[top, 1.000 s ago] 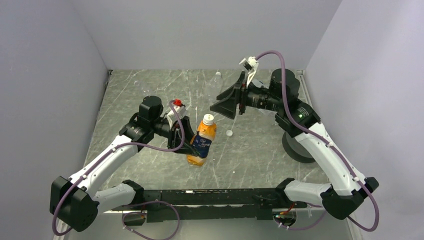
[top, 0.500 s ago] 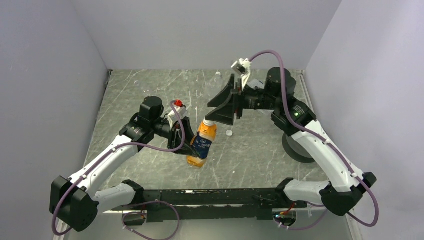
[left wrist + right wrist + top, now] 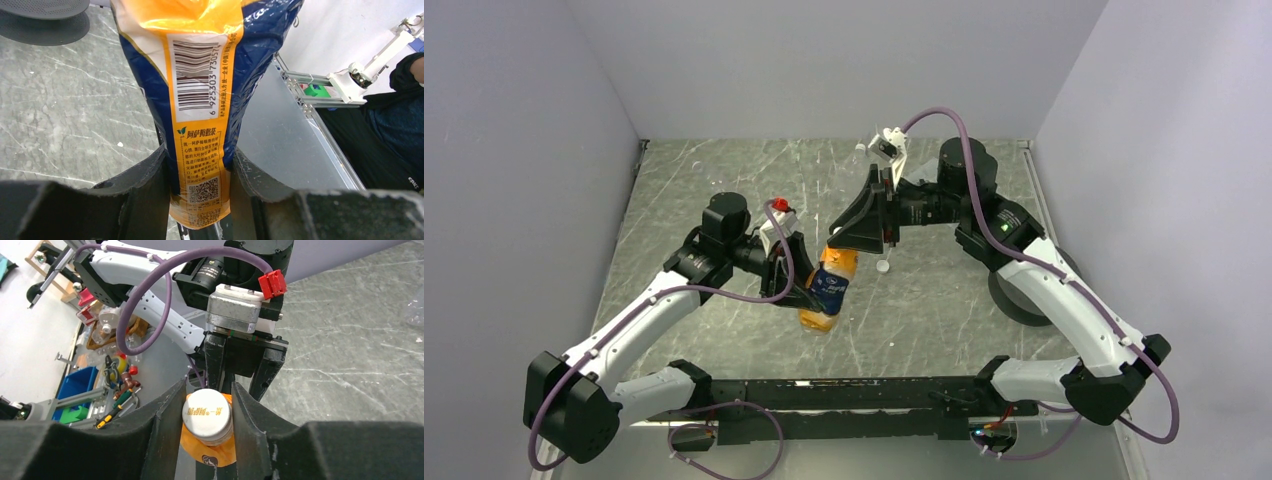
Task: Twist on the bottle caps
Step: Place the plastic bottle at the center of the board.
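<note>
**Two arms, one orange bottle, cap under grip**

Left arm: reaches forward from its base at the near left, elbow bent, wrist turned to the right. The left gripper (image 3: 802, 287) is clamped across the lower, labelled part of the bottle (image 3: 829, 285) and holds it off the table (image 3: 924, 310), tilted with its neck toward the rear right.

Right arm: upper link rises from the near right and the forearm lies level, pointing left toward the middle. The right gripper (image 3: 207, 415) is narrowed onto the white cap (image 3: 206, 410) on the bottle's neck, one finger pressed against each side.

Loose cap (image 3: 883, 267): white, on the table just right of the bottle's neck.

Disc (image 3: 1014, 300): black, far right, partly behind the right arm.

Change over the last second: the right arm has swung in from the rear right, where its gripper stood wider and well apart from the bottle, and has closed over the neck. The cap is now partly hidden from above. Left arm, bottle and loose cap are unmoved.
</note>
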`<action>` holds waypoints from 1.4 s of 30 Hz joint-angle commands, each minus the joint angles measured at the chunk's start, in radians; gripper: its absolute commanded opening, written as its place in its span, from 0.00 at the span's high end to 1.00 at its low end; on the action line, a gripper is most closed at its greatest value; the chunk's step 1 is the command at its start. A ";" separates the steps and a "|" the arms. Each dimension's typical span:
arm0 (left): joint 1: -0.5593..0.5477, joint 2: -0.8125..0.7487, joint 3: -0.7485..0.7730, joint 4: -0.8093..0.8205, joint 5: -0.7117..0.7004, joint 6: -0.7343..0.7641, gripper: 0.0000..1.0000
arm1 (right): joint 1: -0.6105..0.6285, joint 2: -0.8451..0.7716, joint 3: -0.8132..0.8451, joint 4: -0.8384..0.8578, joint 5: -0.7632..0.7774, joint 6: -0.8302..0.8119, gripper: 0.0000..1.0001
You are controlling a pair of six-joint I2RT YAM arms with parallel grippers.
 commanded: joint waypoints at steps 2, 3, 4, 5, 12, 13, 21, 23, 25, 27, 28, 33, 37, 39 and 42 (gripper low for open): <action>-0.005 0.005 -0.027 0.196 0.016 -0.125 1.00 | 0.021 -0.025 0.030 0.003 0.009 -0.035 0.63; -0.005 0.006 -0.031 0.219 0.015 -0.145 1.00 | 0.023 -0.026 0.030 0.000 0.025 -0.036 0.67; -0.005 0.006 -0.035 0.228 0.014 -0.154 1.00 | 0.025 -0.029 0.031 -0.004 0.049 -0.034 0.72; -0.005 0.005 -0.037 0.220 0.010 -0.149 1.00 | 0.025 -0.032 0.033 -0.014 0.081 -0.034 0.77; -0.004 -0.008 0.013 -0.032 -0.198 0.015 1.00 | 0.025 0.011 0.112 -0.146 0.381 0.039 1.00; -0.004 -0.010 0.016 -0.048 -0.260 0.028 1.00 | 0.026 0.019 0.123 -0.165 0.433 0.061 1.00; -0.005 -0.046 0.044 -0.040 -0.826 0.006 1.00 | 0.129 0.148 0.266 -0.409 1.063 0.228 1.00; -0.005 -0.051 0.053 -0.019 -0.941 -0.006 1.00 | 0.163 0.203 0.310 -0.471 1.199 0.274 1.00; -0.013 -0.050 0.065 0.003 -1.020 -0.007 1.00 | 0.193 0.261 0.355 -0.530 1.306 0.314 1.00; -0.043 -0.047 0.078 0.018 -1.109 0.008 1.00 | 0.207 0.310 0.391 -0.552 1.364 0.336 1.00; -0.062 -0.043 0.087 0.022 -1.149 0.025 1.00 | 0.210 0.327 0.404 -0.551 1.376 0.343 1.00; -0.121 -0.008 0.107 -0.011 -1.210 0.084 1.00 | 0.207 0.356 0.463 -0.533 1.341 0.303 0.85; -0.122 -0.004 0.068 -0.021 -1.134 0.133 1.00 | 0.169 0.301 0.451 -0.509 1.237 0.223 0.25; -0.122 -0.004 0.051 -0.030 -1.103 0.147 1.00 | 0.129 0.266 0.437 -0.514 1.159 0.192 0.01; -0.122 -0.021 0.012 -0.010 -1.065 0.166 1.00 | 0.095 0.225 0.423 -0.538 1.034 0.105 0.00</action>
